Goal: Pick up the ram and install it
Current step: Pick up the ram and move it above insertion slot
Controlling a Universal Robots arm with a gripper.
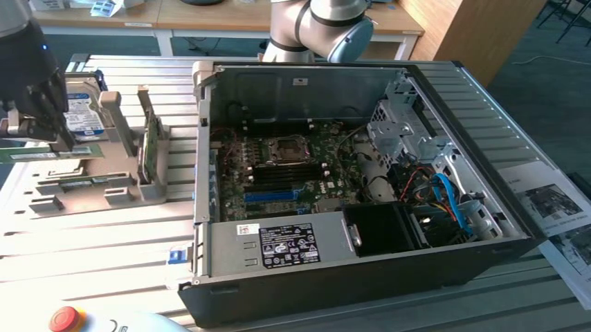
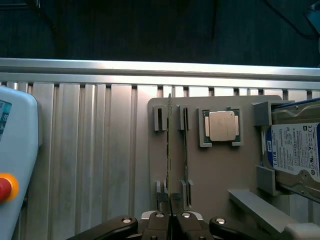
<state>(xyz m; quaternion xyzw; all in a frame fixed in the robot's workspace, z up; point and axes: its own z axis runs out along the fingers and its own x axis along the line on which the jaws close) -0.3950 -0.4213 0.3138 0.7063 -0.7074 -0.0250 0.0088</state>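
The gripper [image 2: 170, 199] is clenched on the ram [image 2: 169, 145], edge-on over the grey parts holder [image 2: 215, 170]. In the exterior view this is at nine o'clock from the open computer case [image 1: 351, 290].

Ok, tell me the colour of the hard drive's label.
Blue and white; the hard drive's label shows best in the wrist view.

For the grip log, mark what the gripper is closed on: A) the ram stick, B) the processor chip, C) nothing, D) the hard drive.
A: the gripper pinches the thin ram stick edge-on; the hard drive and processor chip sit apart in the holder.
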